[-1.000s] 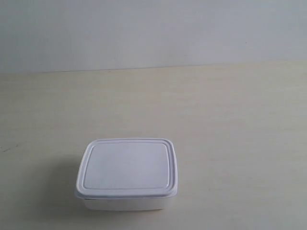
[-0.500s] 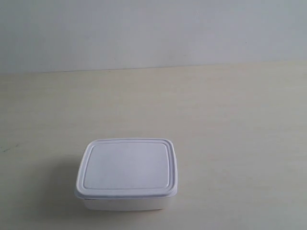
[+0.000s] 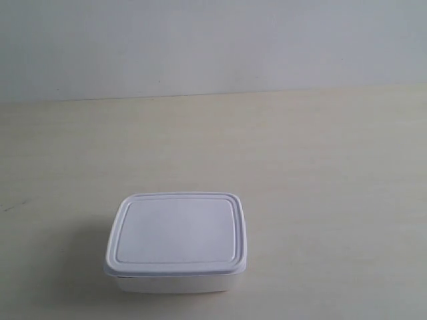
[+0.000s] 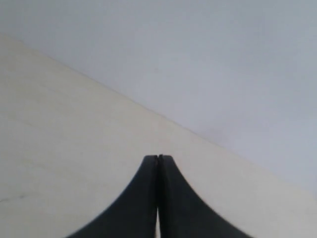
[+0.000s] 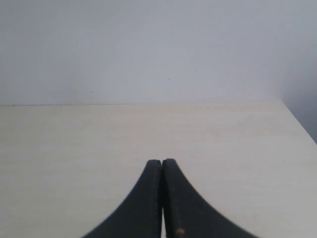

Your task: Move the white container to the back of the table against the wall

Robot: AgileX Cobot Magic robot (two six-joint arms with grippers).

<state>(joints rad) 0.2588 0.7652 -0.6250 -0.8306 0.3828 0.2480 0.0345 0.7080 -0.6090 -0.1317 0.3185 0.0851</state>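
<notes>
The white container (image 3: 176, 243) sits on the pale beige table (image 3: 320, 173) near the front, left of the middle in the exterior view, its rimmed lid snapped on. The grey-white wall (image 3: 213, 47) rises behind the table's far edge, well apart from the box. No arm shows in the exterior view. My left gripper (image 4: 158, 157) is shut, its black fingers pressed together with nothing between them, over bare table. My right gripper (image 5: 162, 161) is likewise shut and empty. Neither wrist view shows the container.
A faint dark speck (image 3: 8, 207) marks the table at the exterior view's left. In the right wrist view the table's side edge (image 5: 297, 121) drops off beside the wall.
</notes>
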